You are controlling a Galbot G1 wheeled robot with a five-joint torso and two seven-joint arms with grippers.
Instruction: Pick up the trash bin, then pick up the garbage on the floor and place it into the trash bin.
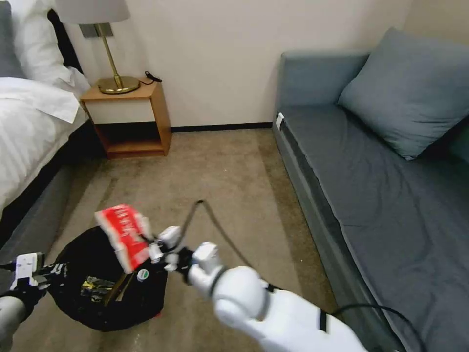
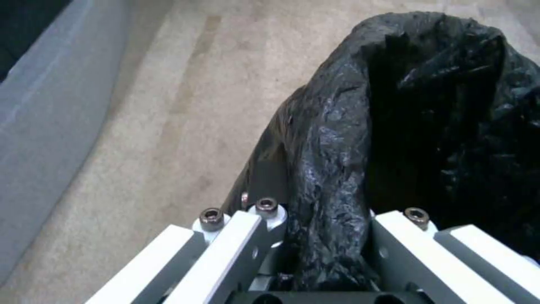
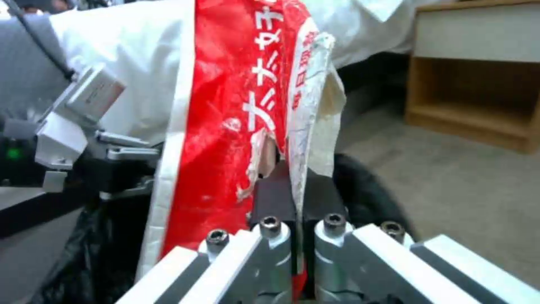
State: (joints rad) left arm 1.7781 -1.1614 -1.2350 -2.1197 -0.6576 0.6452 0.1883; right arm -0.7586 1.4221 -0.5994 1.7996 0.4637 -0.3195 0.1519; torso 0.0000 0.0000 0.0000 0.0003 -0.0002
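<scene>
Packet time: the right gripper (image 1: 155, 249) is clamped tight on the red-and-white packet (image 1: 122, 234), holding it up over the mouth of the trash bin (image 1: 83, 303) so a release should drop it straight in. The left gripper (image 2: 320, 249) pinches the bin's bag-lined rim, keeping the opening steady at the robot's left side. Down inside already lie the gold wrapper (image 1: 96, 287) and the small bottle (image 1: 142, 275).

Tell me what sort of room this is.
Likely a hotel-style bedroom: a bed with white linen, a wooden nightstand carrying a brass lamp, a grey sofa, and carpeted floor.
</scene>
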